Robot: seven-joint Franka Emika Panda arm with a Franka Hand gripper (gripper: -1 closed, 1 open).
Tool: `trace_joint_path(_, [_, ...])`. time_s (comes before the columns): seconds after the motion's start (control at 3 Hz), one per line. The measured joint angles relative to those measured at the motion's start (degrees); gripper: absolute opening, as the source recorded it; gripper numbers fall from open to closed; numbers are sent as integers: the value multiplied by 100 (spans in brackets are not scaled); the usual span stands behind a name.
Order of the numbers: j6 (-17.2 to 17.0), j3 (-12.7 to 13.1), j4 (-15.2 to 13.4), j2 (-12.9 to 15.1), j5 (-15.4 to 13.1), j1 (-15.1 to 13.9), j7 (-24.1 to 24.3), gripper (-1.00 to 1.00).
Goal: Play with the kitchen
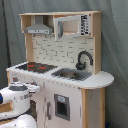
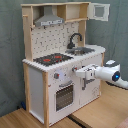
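The gripper [image 2: 80,72] is seen level with the front panel of the kitchen [image 2: 50,75] – standing on the wooden floor – its grasp not discernible; a slow, square approach to the oven door [image 2: 64,96] is judged best.

First exterior view. The kitchen [image 1: 60,65], with hob [image 1: 37,66], sink [image 1: 71,75] and faucet [image 1: 83,59]; white arm [image 1: 17,97] at lower left, fingers indiscernible.

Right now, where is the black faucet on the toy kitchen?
In both exterior views, the black faucet stands on the counter behind the steel sink, beside the red-ringed hob.
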Motion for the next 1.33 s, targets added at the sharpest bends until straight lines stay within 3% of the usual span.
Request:
trace_joint_path(0.33, [3,231,340,0,15,-408,57,100])
trace_joint_path(0.67, [3,251,642,1,43,-589,131,100])
trace_joint_path(1.0, [3,246,643,1,45,-590,131,-100])
trace_joint_path(1.33, [5,227,577,1,79,-592,573,-100])
